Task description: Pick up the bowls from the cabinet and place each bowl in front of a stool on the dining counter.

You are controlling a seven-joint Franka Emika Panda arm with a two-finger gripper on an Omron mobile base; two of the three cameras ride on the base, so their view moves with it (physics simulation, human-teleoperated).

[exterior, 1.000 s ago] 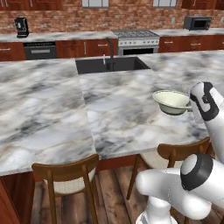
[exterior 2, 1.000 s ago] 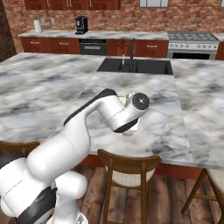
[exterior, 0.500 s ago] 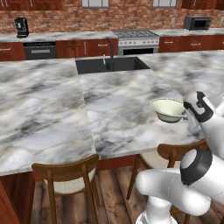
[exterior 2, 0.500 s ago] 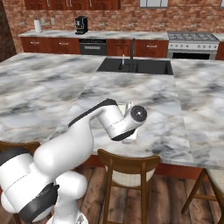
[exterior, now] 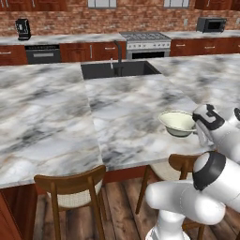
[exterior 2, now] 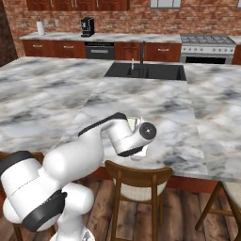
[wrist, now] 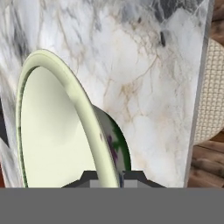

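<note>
Since the earlier frame the arm has lowered and drawn the pale-green bowl (exterior: 178, 123) nearer the near edge of the marble table (exterior: 56, 126), so that it now sits lower over the stone than it did a moment ago. The fingers (wrist: 110, 178) are closed tight on the bowl's rim, one dark tip on the inside wall and one on the outside, and the bowl is held in that pinch. In the left base view the bowl is upright, its mouth facing up, close above the table top near the front edge; whether its foot touches the stone cannot be told. In the hand view the whitish inside and the dark green foot of the bowl (wrist: 65, 131) lie against veined marble, with the table edge and a woven stool seat (wrist: 209, 92) just past it. A wooden stool (exterior: 180, 168) stands under the table edge right below the bowl, and a second stool (exterior: 72, 192) stands further left along the same side. In the right base view the white arm (exterior 2: 99, 146) covers nearly all of the bowl. The black inset sink (exterior: 119, 69) lies well apart, toward the far side of the table
</note>
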